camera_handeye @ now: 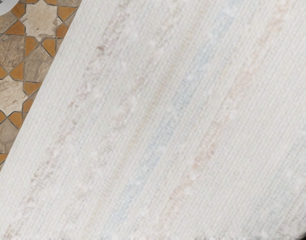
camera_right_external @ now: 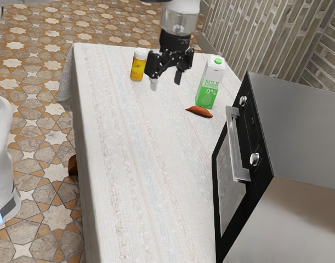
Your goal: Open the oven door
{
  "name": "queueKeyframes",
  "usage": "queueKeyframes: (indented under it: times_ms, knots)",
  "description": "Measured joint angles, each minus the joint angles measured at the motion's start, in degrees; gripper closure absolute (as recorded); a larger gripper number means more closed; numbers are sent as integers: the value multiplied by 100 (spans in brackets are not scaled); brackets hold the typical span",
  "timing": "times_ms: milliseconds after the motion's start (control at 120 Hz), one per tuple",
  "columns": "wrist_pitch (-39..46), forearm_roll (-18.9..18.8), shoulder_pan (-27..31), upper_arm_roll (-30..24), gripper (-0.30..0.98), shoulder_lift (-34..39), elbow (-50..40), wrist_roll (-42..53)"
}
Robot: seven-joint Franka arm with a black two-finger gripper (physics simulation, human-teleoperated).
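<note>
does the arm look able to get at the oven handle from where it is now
Probably yes: the gripper is open and empty, and nothing touches the oven handle. The milk carton stands beyond one end, so a path clear of it looks wiser.

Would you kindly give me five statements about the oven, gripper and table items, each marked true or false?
1. The gripper is open. True.
2. The oven door hangs wide open. False: it is closed against the oven front.
3. The milk carton stands upright. True.
4. The yellow bottle lies on its side. False: the bottle stands upright.
5. The gripper holds the door handle. False: the handle is clear of it.
</note>
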State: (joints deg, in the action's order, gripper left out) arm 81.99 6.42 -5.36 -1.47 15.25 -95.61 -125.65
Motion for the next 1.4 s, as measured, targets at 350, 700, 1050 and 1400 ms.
queueKeyframes:
  times_ms: [350, 700, 1050, 1400]
  knots:
    - [408, -634, -490, -938, 0, 603, -414, -129]
    - [2566, -484, -170, -1905, 1, 1553, -1323, 230]
    - [3458, -90, -55, -2367, 1, 1595, -1706, 444]
    - [3686, -86, 63, -2533, 1, 1485, -1855, 632]
